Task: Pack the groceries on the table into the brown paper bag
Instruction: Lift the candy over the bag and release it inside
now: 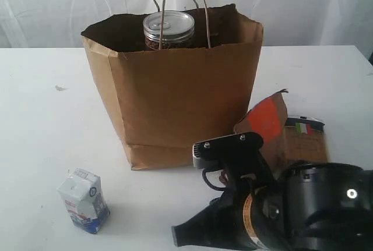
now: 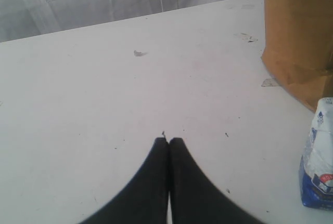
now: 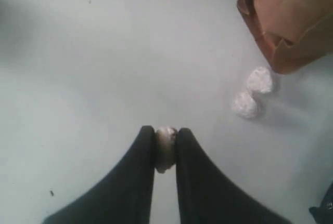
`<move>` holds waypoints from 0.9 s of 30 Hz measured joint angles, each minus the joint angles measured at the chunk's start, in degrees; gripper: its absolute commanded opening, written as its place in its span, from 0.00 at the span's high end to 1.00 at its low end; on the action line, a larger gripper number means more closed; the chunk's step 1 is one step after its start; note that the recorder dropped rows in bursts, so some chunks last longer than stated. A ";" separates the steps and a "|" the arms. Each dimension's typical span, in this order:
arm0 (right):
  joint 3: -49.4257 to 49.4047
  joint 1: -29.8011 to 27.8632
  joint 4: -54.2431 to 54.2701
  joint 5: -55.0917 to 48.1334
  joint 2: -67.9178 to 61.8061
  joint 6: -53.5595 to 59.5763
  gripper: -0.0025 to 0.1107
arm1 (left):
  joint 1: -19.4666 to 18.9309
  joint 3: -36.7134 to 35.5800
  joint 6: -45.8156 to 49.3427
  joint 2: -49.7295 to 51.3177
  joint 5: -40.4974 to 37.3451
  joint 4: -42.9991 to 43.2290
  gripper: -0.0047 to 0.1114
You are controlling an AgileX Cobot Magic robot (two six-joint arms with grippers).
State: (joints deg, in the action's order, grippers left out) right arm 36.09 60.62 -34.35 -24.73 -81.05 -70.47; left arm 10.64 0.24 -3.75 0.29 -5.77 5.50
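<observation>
The brown paper bag [image 1: 175,105] stands on the white tabletop [image 1: 46,123] with the clear jar [image 1: 169,29] upright inside. The small white-blue carton [image 1: 84,200] stands near its front left corner; the brown-orange pouch [image 1: 265,124] and spaghetti pack [image 1: 304,143] sit at its right. The left gripper [image 2: 169,141] is closed and empty. The right gripper [image 3: 166,130] pinches a small white lump [image 3: 165,156], with 2 more white lumps [image 3: 259,80] nearby.

Left tool [image 2: 168,141] has its fingers pressed together; right tool [image 3: 166,131] pinches a small white lump [image 3: 165,154] between its fingertips.
</observation>
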 measured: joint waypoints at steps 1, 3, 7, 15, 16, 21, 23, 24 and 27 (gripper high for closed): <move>0.11 0.08 0.00 -0.25 1.12 0.74 0.95 | 0.00 0.00 0.00 0.00 0.00 0.00 0.96; 1.19 0.23 0.00 -0.91 3.29 2.31 0.95 | 0.00 0.00 0.00 0.00 0.00 0.00 0.96; 7.12 0.46 -0.37 -3.61 9.61 6.96 0.95 | 0.00 0.00 0.00 0.00 0.00 0.00 0.96; 21.59 -0.98 -7.40 -18.19 13.80 12.26 0.95 | 0.00 0.00 0.00 0.00 0.00 0.00 0.96; 23.13 -1.76 -7.68 -19.39 13.80 13.35 0.95 | 0.00 0.00 0.00 0.00 0.00 0.00 0.96; 29.23 -7.42 -7.82 -21.12 13.36 17.06 0.97 | 0.00 0.00 0.00 0.00 0.00 0.00 0.96; 31.45 -10.23 -6.94 -21.28 12.60 19.99 0.98 | 0.00 0.00 0.00 0.00 0.00 0.00 0.96; 32.86 -12.06 -5.46 -21.33 11.85 22.25 0.98 | 0.00 0.00 0.00 0.00 0.00 0.00 0.96; 35.37 -15.46 -0.85 -21.56 9.45 29.67 0.98 | 0.00 0.00 0.00 0.00 0.00 0.00 0.96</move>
State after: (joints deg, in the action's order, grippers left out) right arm 71.45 45.16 -35.20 -46.29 -71.60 -40.79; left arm 10.64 0.24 -3.75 0.29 -5.77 5.50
